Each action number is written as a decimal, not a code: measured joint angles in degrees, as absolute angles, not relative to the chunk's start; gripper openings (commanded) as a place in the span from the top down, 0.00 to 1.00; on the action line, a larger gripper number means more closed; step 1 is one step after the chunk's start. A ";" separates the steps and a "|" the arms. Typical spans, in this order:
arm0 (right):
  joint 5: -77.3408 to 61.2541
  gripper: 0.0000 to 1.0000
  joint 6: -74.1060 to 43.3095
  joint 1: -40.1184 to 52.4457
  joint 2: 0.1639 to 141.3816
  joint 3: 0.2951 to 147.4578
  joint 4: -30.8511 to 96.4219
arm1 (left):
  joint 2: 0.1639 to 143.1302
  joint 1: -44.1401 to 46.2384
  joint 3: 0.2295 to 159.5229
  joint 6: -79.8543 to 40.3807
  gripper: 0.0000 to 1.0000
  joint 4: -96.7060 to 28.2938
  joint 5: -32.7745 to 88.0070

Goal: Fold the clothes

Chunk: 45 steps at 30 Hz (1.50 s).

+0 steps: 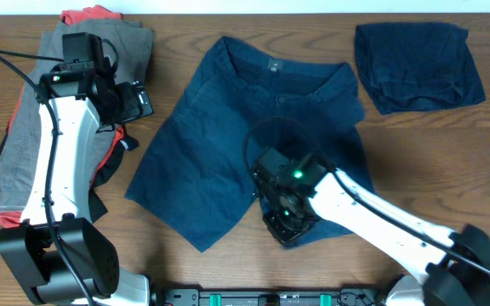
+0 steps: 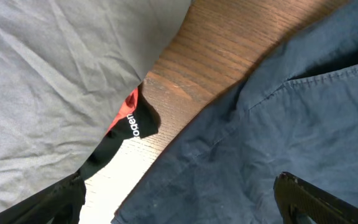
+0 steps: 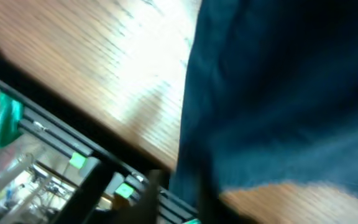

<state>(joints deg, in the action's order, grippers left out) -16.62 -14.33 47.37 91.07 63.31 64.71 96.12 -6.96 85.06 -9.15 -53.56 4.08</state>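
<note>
The right pincer (image 1: pixel 283 225) sits low on the shorts (image 1: pixel 219 144), at the hem of the leg nearest the front edge. Its wrist view is blurred, so I cannot tell whether it is clamped on cloth. The left pincer (image 1: pixel 139 100) hangs with fingers (image 2: pixel 316 199) wide apart over the bare strip of bench (image 1: pixel 168 38) between the shorts and the pile of clothes (image 1: pixel 24 153), which is grey on top with red and black showing. The shorts lie spread mid-bench. A folded navy garment (image 1: pixel 419 64) lies apart, far right. Bare wood runs along the front rail (image 1: pixel 253 297).
</note>
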 measured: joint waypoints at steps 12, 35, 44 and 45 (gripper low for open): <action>-5.82 0.33 -25.91 23.66 85.71 67.68 73.63 | 96.12 -6.96 85.06 -9.13 0.02 -53.84 4.08; 1.50 0.46 -41.80 8.45 85.76 43.86 60.47 | 96.12 -6.96 85.06 -9.15 0.02 -53.93 4.10; -1.56 0.92 -43.46 8.69 85.76 37.67 56.23 | 96.12 -6.96 85.06 -9.13 0.02 -53.93 4.10; -1.69 0.93 -43.53 8.69 85.76 37.65 56.05 | 96.12 -6.96 85.06 -9.13 0.02 -53.93 4.10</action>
